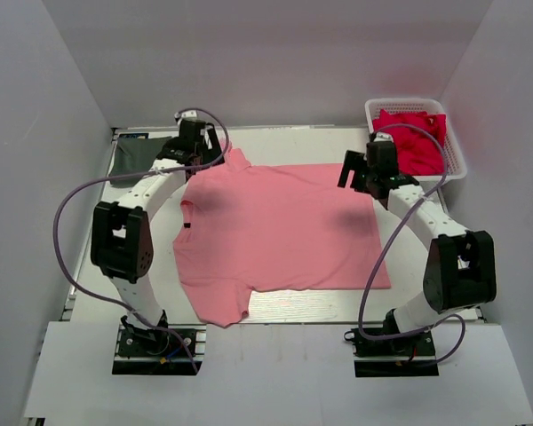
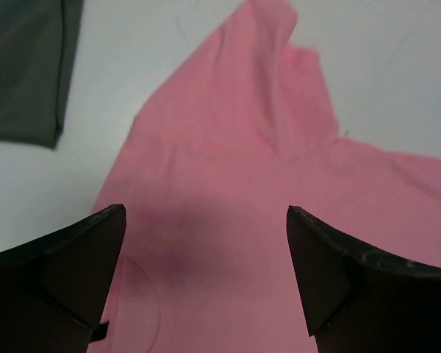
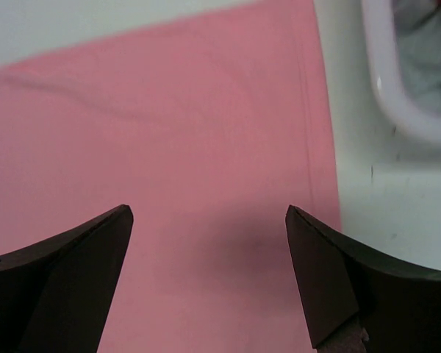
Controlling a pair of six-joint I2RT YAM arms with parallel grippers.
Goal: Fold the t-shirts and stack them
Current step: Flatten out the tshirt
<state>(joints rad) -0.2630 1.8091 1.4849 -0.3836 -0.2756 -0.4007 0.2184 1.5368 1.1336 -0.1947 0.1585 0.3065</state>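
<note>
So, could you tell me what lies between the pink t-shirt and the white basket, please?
Just a bare strip of table separates the pink t-shirt from the white basket, seen in the right wrist view.

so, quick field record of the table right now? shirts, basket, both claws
pink t-shirt: spread flat, unfolded, mid-table
grey t-shirt: folded, far-left corner
basket: far right, red cloth inside
left claw: open, empty, over the pink t-shirt near its far sleeve
right claw: open, empty, over the pink t-shirt's hem side by the basket
</note>
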